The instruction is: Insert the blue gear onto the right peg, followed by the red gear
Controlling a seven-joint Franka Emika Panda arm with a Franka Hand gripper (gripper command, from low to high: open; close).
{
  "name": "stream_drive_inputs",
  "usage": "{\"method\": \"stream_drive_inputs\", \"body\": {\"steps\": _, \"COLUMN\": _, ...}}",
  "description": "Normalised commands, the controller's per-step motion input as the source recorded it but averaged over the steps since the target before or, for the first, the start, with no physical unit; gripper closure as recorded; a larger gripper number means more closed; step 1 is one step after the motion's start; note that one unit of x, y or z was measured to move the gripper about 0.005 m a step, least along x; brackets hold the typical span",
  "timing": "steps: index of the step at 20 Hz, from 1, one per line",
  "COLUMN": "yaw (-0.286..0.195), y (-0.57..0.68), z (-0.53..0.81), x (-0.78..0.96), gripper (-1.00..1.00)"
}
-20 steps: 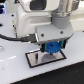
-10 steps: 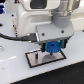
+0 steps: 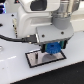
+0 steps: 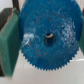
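Observation:
The blue gear [image 3: 52, 48] hangs just above the grey plate with a black rim [image 3: 35, 61], over its end toward the exterior view's right. My gripper [image 3: 52, 49] is shut on it. In the wrist view the blue gear [image 4: 47, 55] fills most of the picture, toothed rim showing, with a small dark hole in its centre hub. It is clamped between my green finger pads [image 4: 9, 42] on either side, gripper [image 4: 46, 44]. The right peg is hidden under the gear. The red gear is out of view.
The white arm body [image 3: 35, 20] and a black cable [image 3: 15, 36] fill the upper part of the exterior view. The plate lies on a white table [image 3: 15, 72].
The gripper with the blue gear has sunk slightly toward the plate. The plate has not moved.

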Motion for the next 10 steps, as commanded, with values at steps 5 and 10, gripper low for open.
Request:
{"method": "stream_drive_inputs", "body": {"steps": 5, "yaw": 0.0, "y": 0.01, "z": 0.15, "x": 0.16, "gripper": 1.0}}
{"method": "stream_drive_inputs", "body": {"steps": 10, "yaw": 0.0, "y": 0.0, "z": 0.15, "x": 0.09, "gripper": 1.0}}
